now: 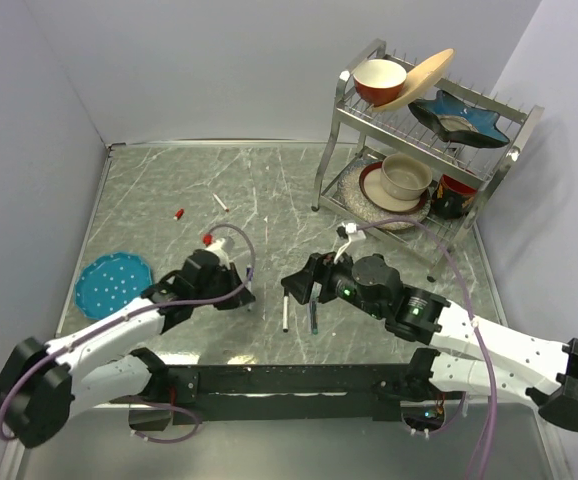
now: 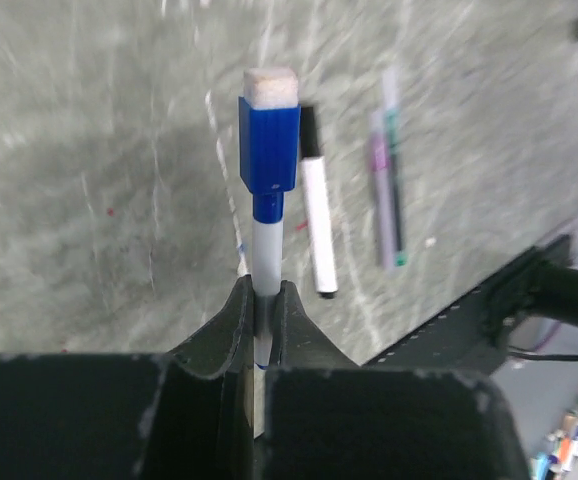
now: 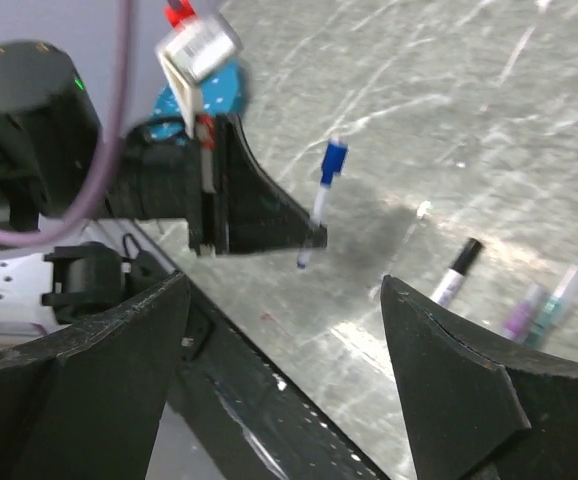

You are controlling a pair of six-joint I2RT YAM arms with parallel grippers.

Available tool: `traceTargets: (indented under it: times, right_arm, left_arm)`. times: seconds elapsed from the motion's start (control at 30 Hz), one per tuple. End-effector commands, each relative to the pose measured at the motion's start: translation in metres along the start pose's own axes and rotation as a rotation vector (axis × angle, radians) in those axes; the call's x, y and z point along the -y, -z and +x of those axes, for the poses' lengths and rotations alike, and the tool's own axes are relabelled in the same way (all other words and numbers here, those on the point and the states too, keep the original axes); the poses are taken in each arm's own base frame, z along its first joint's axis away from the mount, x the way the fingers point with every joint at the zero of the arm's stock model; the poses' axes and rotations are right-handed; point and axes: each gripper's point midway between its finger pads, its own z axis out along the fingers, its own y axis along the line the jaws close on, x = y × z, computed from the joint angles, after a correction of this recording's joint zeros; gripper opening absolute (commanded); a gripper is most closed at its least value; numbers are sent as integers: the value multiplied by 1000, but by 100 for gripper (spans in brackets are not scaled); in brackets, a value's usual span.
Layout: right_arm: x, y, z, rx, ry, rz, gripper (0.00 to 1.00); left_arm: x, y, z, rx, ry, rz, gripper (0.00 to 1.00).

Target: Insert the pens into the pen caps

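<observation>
the left gripper [image 2: 265, 300] clamps tight on the white barrel of a thin marker pen with a blue plastic cap [image 2: 269, 150]. the pen stands straight out from between its black fingers [image 2: 231, 325], with the cap and its white felt end at the far tip. just right of that held pen, past the fingertips, a white marker pen with a black cap [image 2: 317, 225] lies flat on the grey marbled tabletop [image 2: 89, 200]. a little further right lies a dark teal-green pen [image 2: 395, 180], with a purplish streak beside it too blurred to make out. the right gripper [image 3: 287, 285] faces the left one with its jaws spread wide and nothing between them. from its wrist, the blue-capped pen shows ahead in the gap, and the black-capped pen lies in front of its right finger. from overhead, the two loose pens lie just beside the right gripper's fingertips, on the side toward the arm bases. well beyond the left gripper lie a tiny red plastic pen cap [image 1: 179, 214] and another white pen [image 1: 221, 204], near each other but apart. a round blue dotted plate [image 1: 114, 283] sits to the left gripper's left. a two-tier metal dish rack [image 1: 335, 112] holding bowls and plates stands beyond the right gripper.
</observation>
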Motion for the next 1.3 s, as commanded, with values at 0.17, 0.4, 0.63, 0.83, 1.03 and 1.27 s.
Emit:
traceTargets:
  times: [0.17, 0.4, 0.63, 0.83, 1.03, 1.27]
  right_arm:
    - [10, 27, -26, 101, 26, 42, 85]
    - [15, 43, -36, 159, 31, 47, 84]
    - [21, 46, -35, 151, 46, 78, 84]
    - [23, 55, -42, 181, 52, 82, 84]
    - [18, 61, -43, 195, 52, 39, 84]
    - [18, 58, -36, 203, 73, 4, 84]
  left_arm:
    - [14, -34, 8, -15, 36, -76, 8]
    - [22, -58, 25, -79, 14, -110, 13]
    - [19, -67, 37, -131, 31, -165, 23]
    - [17, -65, 17, -71, 15, -244, 37]
    - [0, -46, -51, 134, 44, -439, 67]
    - [-42, -25, -168, 351, 207, -608, 70]
